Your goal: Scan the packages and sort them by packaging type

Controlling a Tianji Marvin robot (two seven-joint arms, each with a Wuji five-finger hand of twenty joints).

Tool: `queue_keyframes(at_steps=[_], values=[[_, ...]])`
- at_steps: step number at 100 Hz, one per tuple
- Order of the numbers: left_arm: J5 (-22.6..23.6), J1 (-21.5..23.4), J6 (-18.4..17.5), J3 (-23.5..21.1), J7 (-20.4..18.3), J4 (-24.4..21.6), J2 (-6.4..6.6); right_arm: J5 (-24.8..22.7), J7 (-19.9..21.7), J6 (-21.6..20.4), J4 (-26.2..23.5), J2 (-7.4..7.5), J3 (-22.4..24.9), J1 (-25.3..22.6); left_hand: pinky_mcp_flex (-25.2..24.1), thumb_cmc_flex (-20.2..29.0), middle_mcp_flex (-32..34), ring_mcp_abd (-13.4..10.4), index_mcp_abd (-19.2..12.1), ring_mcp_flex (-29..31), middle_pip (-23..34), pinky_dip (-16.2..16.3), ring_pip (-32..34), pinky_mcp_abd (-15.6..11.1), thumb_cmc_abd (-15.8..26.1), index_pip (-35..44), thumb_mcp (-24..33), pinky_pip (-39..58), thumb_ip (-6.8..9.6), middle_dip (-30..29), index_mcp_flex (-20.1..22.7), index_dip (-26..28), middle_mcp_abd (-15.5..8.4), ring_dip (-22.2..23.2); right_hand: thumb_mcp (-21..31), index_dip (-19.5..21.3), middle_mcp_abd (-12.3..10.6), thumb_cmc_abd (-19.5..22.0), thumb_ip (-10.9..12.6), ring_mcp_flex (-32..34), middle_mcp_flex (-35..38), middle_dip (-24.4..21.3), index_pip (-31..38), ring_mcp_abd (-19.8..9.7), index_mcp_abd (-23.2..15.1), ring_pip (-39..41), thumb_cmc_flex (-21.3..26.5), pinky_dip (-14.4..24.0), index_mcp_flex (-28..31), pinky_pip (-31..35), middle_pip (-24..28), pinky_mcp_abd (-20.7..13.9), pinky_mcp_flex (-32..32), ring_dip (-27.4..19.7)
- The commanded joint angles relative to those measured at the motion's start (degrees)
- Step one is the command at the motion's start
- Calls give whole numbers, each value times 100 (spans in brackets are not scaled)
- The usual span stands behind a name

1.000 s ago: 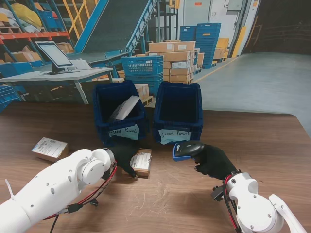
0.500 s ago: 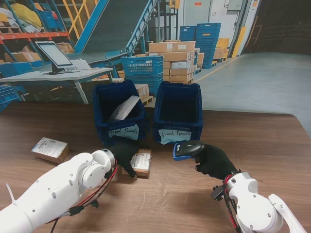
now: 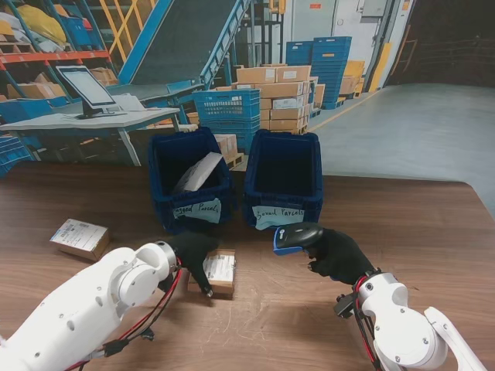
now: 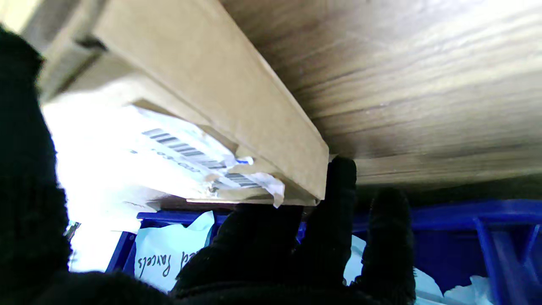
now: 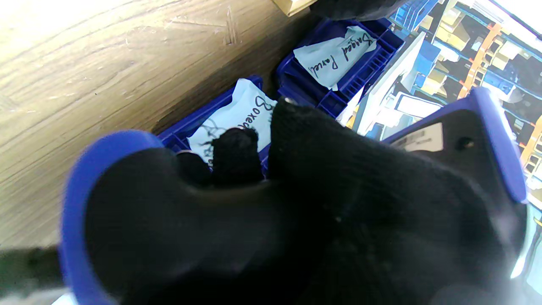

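Note:
A small cardboard box (image 3: 220, 273) with a white barcode label lies on the wooden table in front of the two blue bins. My black-gloved left hand (image 3: 192, 254) is closing around it. In the left wrist view its fingers (image 4: 338, 199) are at the box's far edge (image 4: 220, 97), with the thumb on the near side. My right hand (image 3: 337, 257) is shut on a blue and black barcode scanner (image 3: 297, 236), whose head points left toward the box. The left bin (image 3: 167, 166) is labelled Bagged Parcels and holds a white bag (image 3: 199, 171). The right bin (image 3: 311, 185) is labelled Boxed Parcels.
A second labelled cardboard box (image 3: 79, 237) lies on the table far to the left. Behind the table are a desk with a monitor (image 3: 87, 87), a blue crate, stacked cartons (image 3: 282, 97) and a conveyor. The right wrist view shows both bin labels (image 5: 250, 110) past the scanner (image 5: 487, 140).
My left hand has drawn the box nearer to me and a little left, away from the bins. The right hand and scanner have hardly moved.

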Motion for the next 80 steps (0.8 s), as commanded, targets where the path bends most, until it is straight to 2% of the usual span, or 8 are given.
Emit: queue_keyframes(at_steps=[1, 21, 35, 80], values=[[-37, 297, -40, 53, -176, 128, 60, -24, 61, -21, -58, -34, -20, -15, 52, 2147, 1216, -456, -2180, 1002, 1055, -22, 1253, 75, 1227, 3666, 3028, 192, 573, 390, 1003, 69, -1103, 437, 557, 189, 39, 247, 56, 128, 130, 36, 179, 91, -264, 44, 505, 113, 431, 153, -19, -4, 102, 131], [-27, 608, 14, -362, -275, -305, 62, -64, 18, 3, -95, -41, -54, -3, 54, 2148, 1242, -426, -2108, 1038, 1084, -6, 1299, 81, 1196, 3672, 3092, 257, 577, 434, 1018, 47, -1054, 488, 556, 189, 44, 251, 56, 126, 132, 35, 179, 85, -264, 39, 504, 111, 431, 152, -20, 0, 104, 129], [167, 781, 61, -583, -227, -610, 58, -67, 9, 17, -103, -42, -69, 3, 70, 2145, 1245, -420, -2098, 1045, 1095, 1, 1330, 77, 1191, 3681, 3111, 296, 575, 456, 1018, 62, -1037, 525, 556, 189, 39, 249, 57, 126, 132, 37, 178, 90, -264, 41, 503, 109, 431, 149, -21, -14, 100, 132], [639, 1252, 103, -1038, -182, -1387, 61, -88, -26, 34, -154, -48, -68, -33, 95, 2144, 1237, -419, -2096, 1043, 1098, 2, 1349, 71, 1216, 3668, 3108, 371, 557, 479, 997, 102, -1034, 587, 552, 189, 44, 247, 54, 124, 129, 40, 178, 95, -264, 38, 509, 112, 431, 149, -23, -1, 111, 137]])
